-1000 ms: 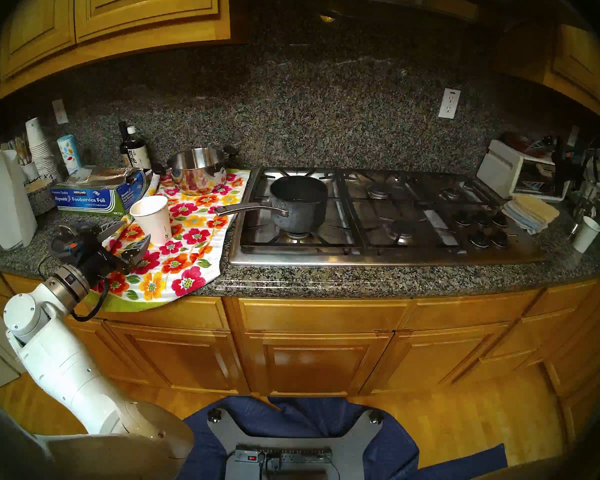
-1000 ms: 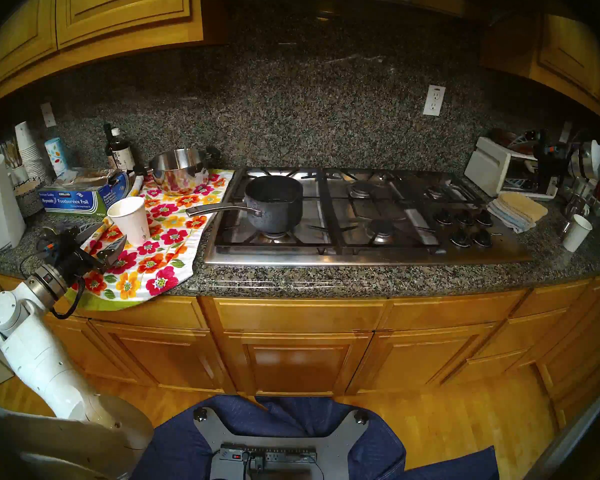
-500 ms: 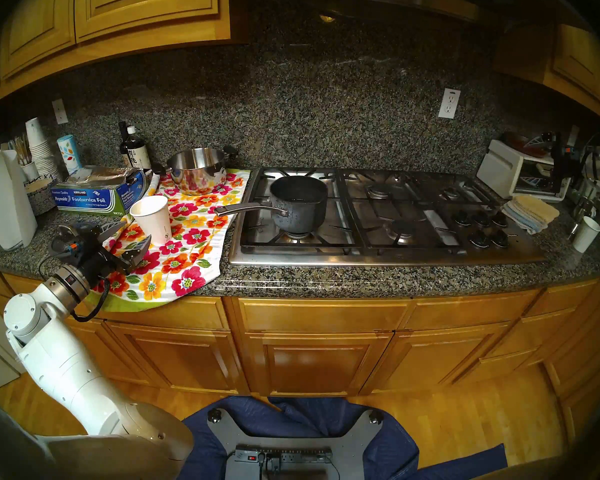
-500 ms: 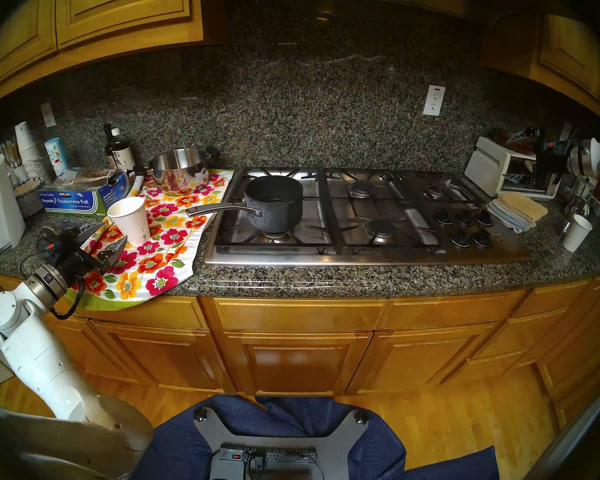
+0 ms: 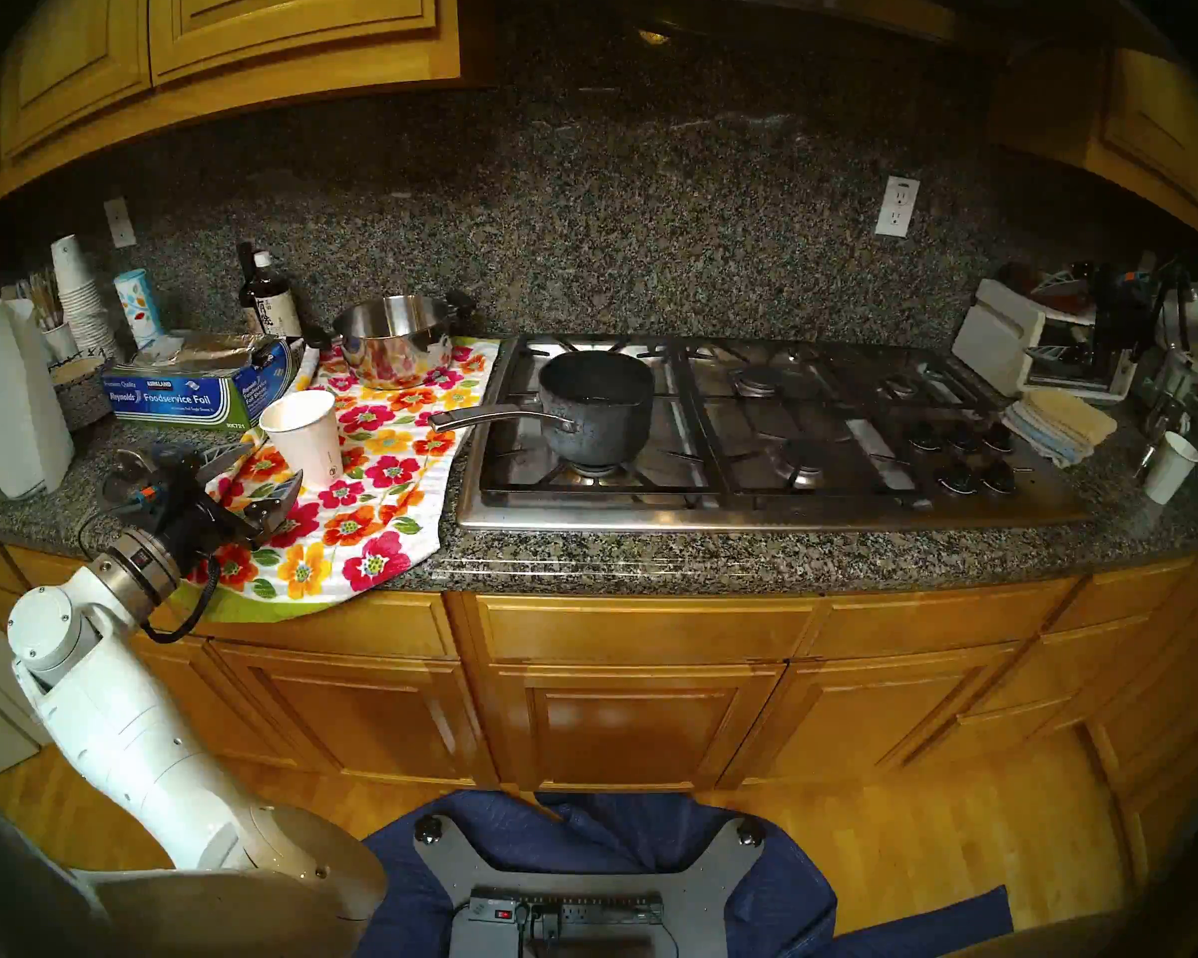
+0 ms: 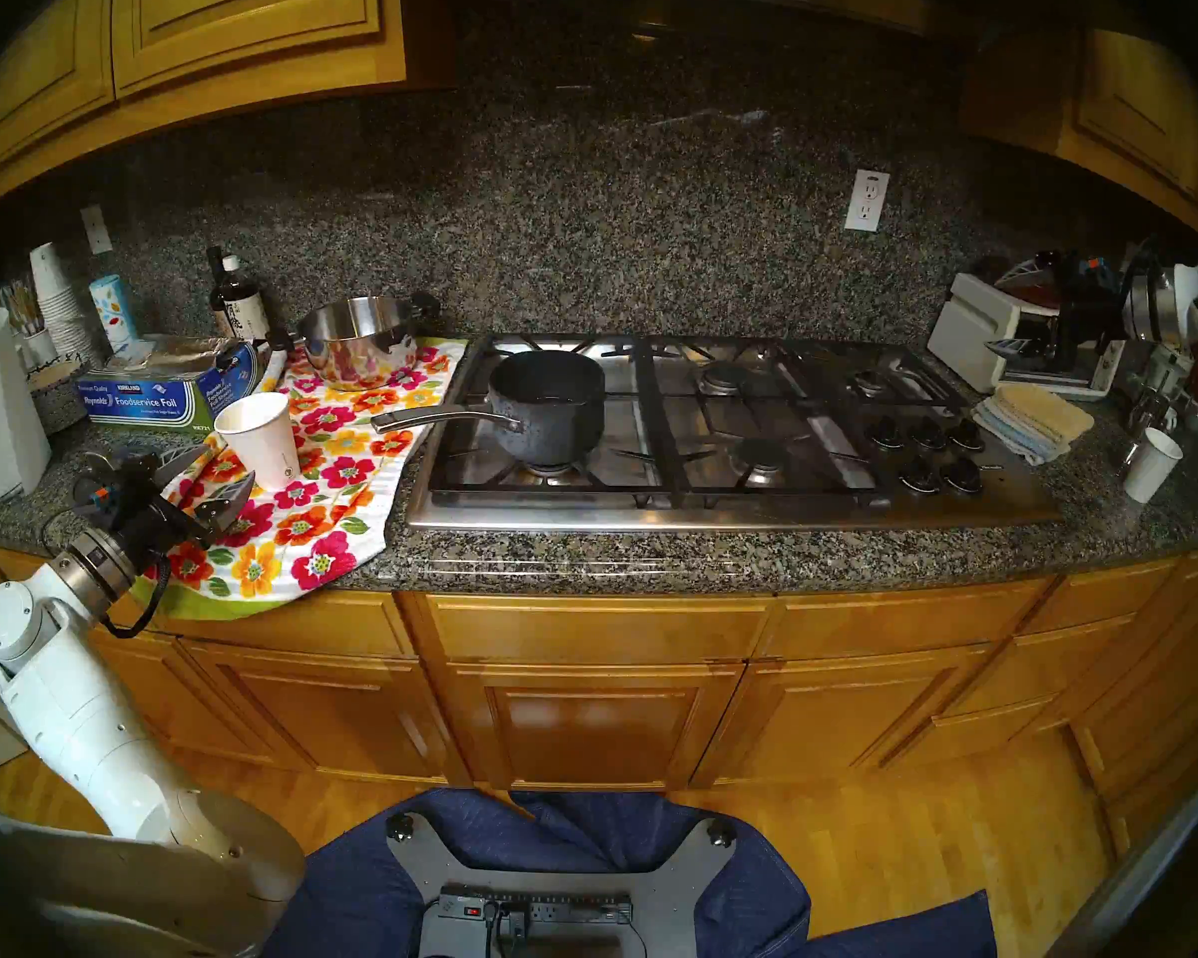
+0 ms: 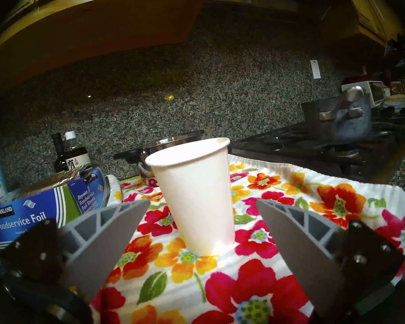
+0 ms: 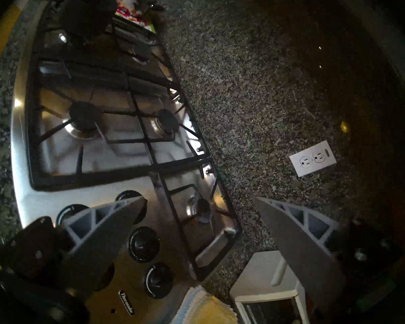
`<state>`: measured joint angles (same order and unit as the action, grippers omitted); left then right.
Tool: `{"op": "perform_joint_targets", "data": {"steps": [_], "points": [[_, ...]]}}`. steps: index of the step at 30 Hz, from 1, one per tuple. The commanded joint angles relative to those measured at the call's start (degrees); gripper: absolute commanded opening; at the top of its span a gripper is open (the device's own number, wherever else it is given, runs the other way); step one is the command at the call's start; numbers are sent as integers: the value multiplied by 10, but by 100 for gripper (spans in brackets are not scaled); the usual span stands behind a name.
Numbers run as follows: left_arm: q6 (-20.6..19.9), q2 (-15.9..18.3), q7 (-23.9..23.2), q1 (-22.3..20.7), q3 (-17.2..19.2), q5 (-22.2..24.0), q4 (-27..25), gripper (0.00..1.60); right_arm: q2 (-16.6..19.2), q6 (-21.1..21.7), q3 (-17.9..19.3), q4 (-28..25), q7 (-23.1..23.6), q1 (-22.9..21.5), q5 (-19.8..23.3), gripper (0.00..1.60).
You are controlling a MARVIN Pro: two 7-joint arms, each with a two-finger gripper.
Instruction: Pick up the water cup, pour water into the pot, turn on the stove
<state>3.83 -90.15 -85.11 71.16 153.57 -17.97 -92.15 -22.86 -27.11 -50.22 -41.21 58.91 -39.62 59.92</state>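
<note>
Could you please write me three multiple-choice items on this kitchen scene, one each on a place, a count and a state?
1. Where does the water cup stand?
A. on the floral towel
B. on the stove
C. inside the pot

2. How many black knobs does the stove have?
A. two
B. five
C. eight

3. How is the left gripper?
A. shut on the cup
B. open, apart from the cup
C. holding the pot handle

Answers: 1 A, flowers surround its base. 2 B, five dials cluster together. 3 B, both fingers stand clear of the cup.
</note>
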Motion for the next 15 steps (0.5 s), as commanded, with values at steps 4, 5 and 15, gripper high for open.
{"op": "perform_joint_targets", "data": {"steps": [4, 5, 15], "points": [[1, 7, 1, -11, -2, 14, -13, 160, -10, 95, 30, 19, 21, -23, 69, 160], [1, 7, 1, -11, -2, 14, -13, 160, -11, 102, 30, 18, 23, -23, 71, 160], [1, 7, 1, -10, -2, 16, -12, 160, -33, 187, 24, 23, 38, -11, 88, 160]]}}
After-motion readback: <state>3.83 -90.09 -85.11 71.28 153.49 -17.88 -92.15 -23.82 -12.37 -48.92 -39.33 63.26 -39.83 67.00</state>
